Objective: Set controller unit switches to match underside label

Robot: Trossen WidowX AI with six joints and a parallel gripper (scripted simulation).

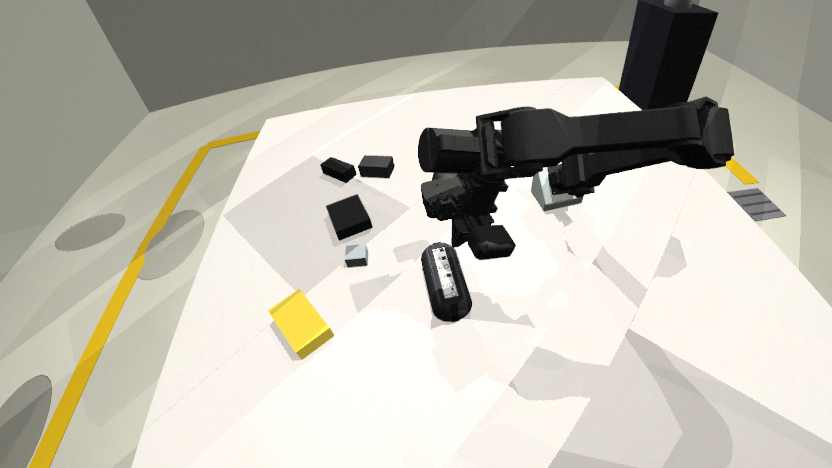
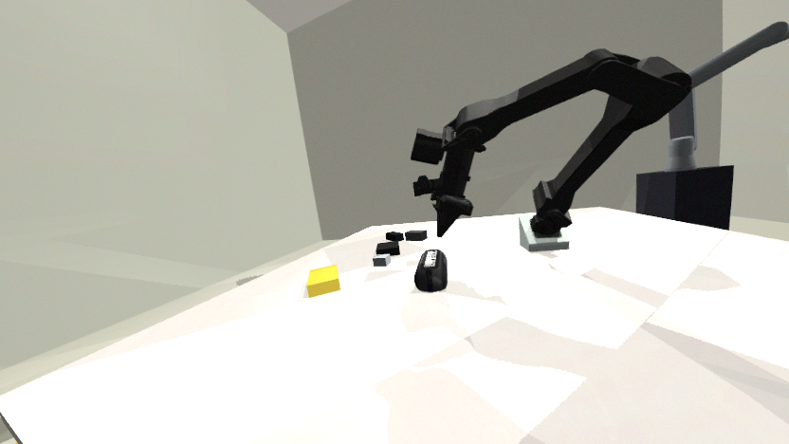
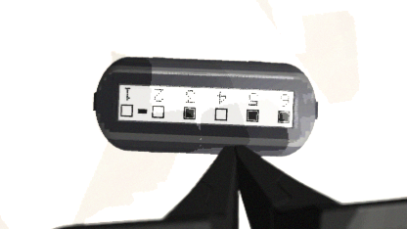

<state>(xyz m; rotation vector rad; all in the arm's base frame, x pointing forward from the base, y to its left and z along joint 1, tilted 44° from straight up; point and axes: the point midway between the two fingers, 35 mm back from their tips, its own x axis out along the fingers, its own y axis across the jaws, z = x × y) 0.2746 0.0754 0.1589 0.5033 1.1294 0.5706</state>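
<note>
The dark controller unit [image 1: 450, 310] [image 2: 431, 278] [image 3: 161, 134] lies upside down on the bench, its rounded underside facing up. The white label [image 1: 445, 273] [image 2: 431, 258] [image 3: 205, 106] shows. In the wrist view its squares 3, 5 and 6 are filled; squares 1, 2 and 4 are empty. A short black dash sits between squares 1 and 2. The rocker switches are hidden beneath the unit. My gripper [image 2: 440, 233] [image 3: 236, 148] is shut and empty, fingertips together. It is above the bench, and in the wrist view the tips overlap the unit's long edge near squares 4 and 5.
A yellow block [image 1: 300, 321] [image 2: 322, 281] lies left of the unit. A small grey block [image 1: 356, 254] [image 2: 381, 260], a black block [image 1: 349, 217] [image 2: 388, 248] and two dark blocks [image 1: 338, 169] [image 1: 376, 165] lie farther back on the left. The arm's pale base [image 1: 546, 197] [image 2: 543, 244] stands behind right.
</note>
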